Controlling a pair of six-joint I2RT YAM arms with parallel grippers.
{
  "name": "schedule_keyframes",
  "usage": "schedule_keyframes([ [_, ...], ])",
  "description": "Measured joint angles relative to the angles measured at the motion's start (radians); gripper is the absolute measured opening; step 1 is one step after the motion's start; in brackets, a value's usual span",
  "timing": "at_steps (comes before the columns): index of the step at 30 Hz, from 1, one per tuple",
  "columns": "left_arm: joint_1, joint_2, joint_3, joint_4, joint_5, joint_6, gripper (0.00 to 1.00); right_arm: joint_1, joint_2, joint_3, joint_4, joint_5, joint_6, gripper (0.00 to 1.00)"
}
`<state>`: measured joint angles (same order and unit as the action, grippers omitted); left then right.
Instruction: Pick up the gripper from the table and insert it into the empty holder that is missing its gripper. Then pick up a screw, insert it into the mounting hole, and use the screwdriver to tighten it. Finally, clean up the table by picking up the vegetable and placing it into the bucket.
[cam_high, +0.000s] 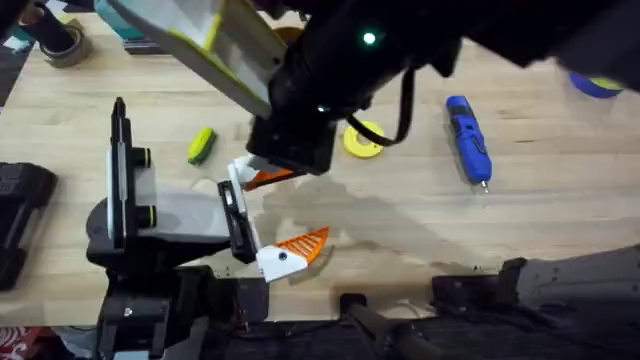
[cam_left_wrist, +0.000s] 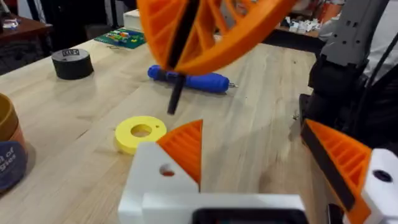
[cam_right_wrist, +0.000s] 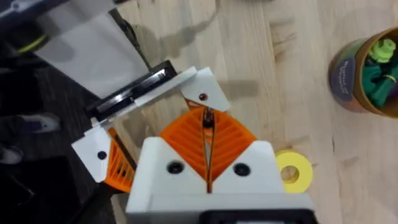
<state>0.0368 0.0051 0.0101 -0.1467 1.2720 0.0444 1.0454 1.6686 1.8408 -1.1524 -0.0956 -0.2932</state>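
1. Right gripper (cam_right_wrist: 208, 163) is clenched, its orange pads pinching a thin dark screw (cam_right_wrist: 208, 119) over the hole in the left arm's white holder (cam_right_wrist: 202, 93).
2. Left gripper (cam_high: 262, 210) is released, an orange pad on each finger.
3. Blue screwdriver (cam_high: 467, 138) lies well right on the table (cam_high: 560, 210).
4. Vegetable (cam_high: 201, 145) lies on the table near the left arm.
5. Bucket (cam_right_wrist: 367, 78) holds green pieces; its label is unreadable.
6. Yellow spool (cam_high: 362, 139) lies near the right gripper.

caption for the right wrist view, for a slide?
Right claw shut on a thin dark screw, poised at the holder mounting hole.
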Motion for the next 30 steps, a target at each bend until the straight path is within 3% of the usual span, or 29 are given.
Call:
schedule_keyframes([
  [30, 0.0, 0.0, 0.0, 0.0, 0.0, 0.0, 0.985, 0.019, 0.106, 0.042, -0.025, 0.0, 0.0, 0.006],
])
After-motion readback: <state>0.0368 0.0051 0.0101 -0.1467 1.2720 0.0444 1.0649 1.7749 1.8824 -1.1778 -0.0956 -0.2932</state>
